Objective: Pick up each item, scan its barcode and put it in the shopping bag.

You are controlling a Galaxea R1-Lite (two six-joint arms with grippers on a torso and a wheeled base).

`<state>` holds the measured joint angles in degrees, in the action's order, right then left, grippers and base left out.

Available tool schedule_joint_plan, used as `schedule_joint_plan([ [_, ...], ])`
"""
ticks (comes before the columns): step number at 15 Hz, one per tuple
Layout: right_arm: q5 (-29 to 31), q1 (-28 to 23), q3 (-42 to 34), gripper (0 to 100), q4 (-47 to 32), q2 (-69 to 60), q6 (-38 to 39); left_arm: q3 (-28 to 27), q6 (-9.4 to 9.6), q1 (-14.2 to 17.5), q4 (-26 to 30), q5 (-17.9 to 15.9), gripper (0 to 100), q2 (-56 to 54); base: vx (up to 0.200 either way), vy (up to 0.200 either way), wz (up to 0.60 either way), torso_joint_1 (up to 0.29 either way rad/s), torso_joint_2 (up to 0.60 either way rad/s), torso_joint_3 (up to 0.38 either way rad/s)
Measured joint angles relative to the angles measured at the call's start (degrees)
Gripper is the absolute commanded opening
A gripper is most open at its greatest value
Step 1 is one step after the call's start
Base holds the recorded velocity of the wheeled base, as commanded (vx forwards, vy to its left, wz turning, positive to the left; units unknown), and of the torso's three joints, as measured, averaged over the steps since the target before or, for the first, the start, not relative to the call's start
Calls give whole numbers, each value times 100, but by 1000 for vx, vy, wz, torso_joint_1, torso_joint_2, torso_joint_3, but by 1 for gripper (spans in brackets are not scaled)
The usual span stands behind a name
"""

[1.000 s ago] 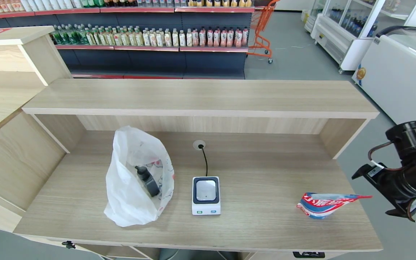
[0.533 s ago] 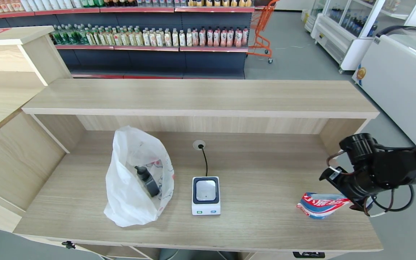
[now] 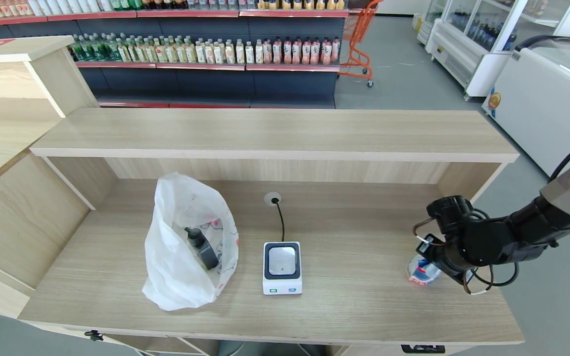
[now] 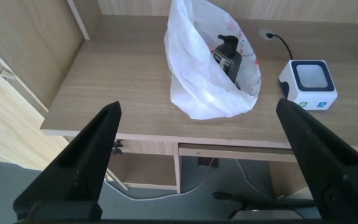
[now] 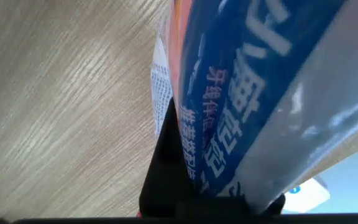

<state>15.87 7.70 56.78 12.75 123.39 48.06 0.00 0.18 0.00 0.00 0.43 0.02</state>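
A red, white and blue pouch (image 3: 419,273) lies at the right end of the wooden counter (image 3: 354,232). My right gripper (image 3: 437,264) is down on it, and the wrist hides most of the pouch. In the right wrist view the pouch (image 5: 260,93) sits pressed up close. The white barcode scanner (image 3: 282,267) stands mid-counter. Left of it the white shopping bag (image 3: 181,267) stands open with a dark pump bottle (image 3: 202,247) inside. My left gripper (image 4: 197,186) hangs open, high in front of the counter, facing the bag (image 4: 197,87) and scanner (image 4: 308,81).
A raised shelf (image 3: 275,131) runs along the counter's back, with side walls at both ends (image 3: 468,190). The scanner's black cable (image 3: 281,217) leads to a hole behind it. White freezers (image 3: 547,109) stand to the right of the counter.
My right arm has swung in from beyond the counter's right end and come down onto the pouch, now covering most of it. Bag, bottle and scanner have not moved.
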Motion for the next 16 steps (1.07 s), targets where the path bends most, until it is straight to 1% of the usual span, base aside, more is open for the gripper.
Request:
schedule_joint_plan([
  [4,148,21,5,0,134,76,-681,0,0,0,0,0,100,0,0,0,0,0,0,0],
  [6,265,21,-72,0,341,-40,-955,0,0,0,0,-2,100,0,0,0,0,0,0,0],
  [7,119,21,-148,0,477,-193,-1034,0,0,0,0,0,100,0,0,0,0,0,0,0],
  [8,-307,23,-293,0,616,-455,-1146,0,0,0,0,0,100,0,0,0,0,0,0,0],
  [9,-1044,10,-497,0,723,-783,-1332,0,0,0,0,0,100,0,0,0,0,0,0,0],
  [10,-2011,-63,-750,0,859,-1162,-1609,0,0,0,0,0,100,0,0,0,0,0,0,0],
  [11,-3171,-217,-1057,0,969,-1554,-2031,0,0,0,0,0,100,0,0,0,0,0,0,0],
  [12,-4351,-457,-1382,0,1053,-1959,-2620,0,-2,-2,0,-2,100,0,0,0,0,0,0,0],
  [13,-5391,-697,-1636,0,1103,-2302,-3194,0,0,0,0,0,100,0,0,0,0,0,0,0],
  [14,-6237,-933,-1853,0,1123,-2623,-3695,0,0,0,0,0,100,0,0,0,0,0,0,0],
  [15,-6817,-1086,-2021,0,1163,-2935,-4144,0,0,0,0,0,100,0,0,0,0,0,0,0],
  [16,-7045,-1123,-2132,0,1172,-3167,-4291,0,-2,0,0,0,100,0,0,0,0,0,0,0],
])
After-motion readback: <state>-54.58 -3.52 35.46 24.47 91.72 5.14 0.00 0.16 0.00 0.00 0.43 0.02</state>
